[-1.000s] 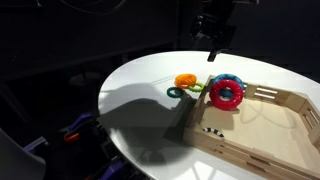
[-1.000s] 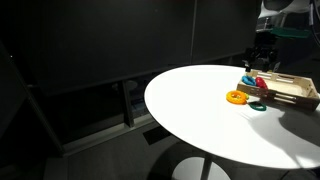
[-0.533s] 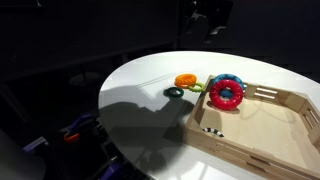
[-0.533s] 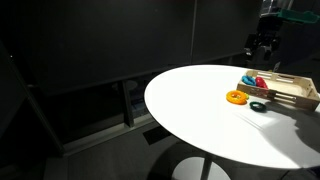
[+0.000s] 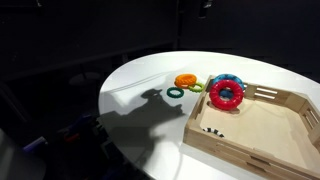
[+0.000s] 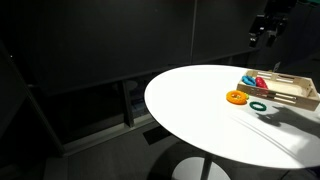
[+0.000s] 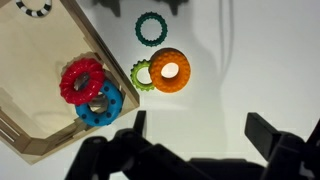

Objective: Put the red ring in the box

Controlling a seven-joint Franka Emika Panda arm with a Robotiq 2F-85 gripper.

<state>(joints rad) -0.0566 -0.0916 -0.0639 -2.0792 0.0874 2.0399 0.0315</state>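
Note:
The red ring (image 5: 226, 94) (image 7: 82, 80) has a bumpy rim and lies at a corner of the light wood box (image 5: 240, 150) (image 7: 30, 60), resting partly on a blue ring (image 7: 100, 104). In an exterior view it shows as a small red spot (image 6: 258, 82) at the end of the box (image 6: 295, 97). My gripper (image 7: 200, 130) is open and empty. It hangs high above the white table, well clear of the rings. It is dark and high in one exterior view (image 6: 265, 28) and barely in frame at the top edge of the other.
An orange ring (image 7: 168, 70) (image 5: 186, 80) (image 6: 236, 97), a lime ring (image 7: 143, 76) and a thin dark green ring (image 7: 150, 28) (image 5: 176, 92) lie on the round white table (image 5: 140, 90) beside the box. A small black-and-white ring (image 7: 35, 6) lies inside the box.
My gripper has risen straight up away from the rings, nearly leaving the top of one exterior view. The rings and the box have not moved.

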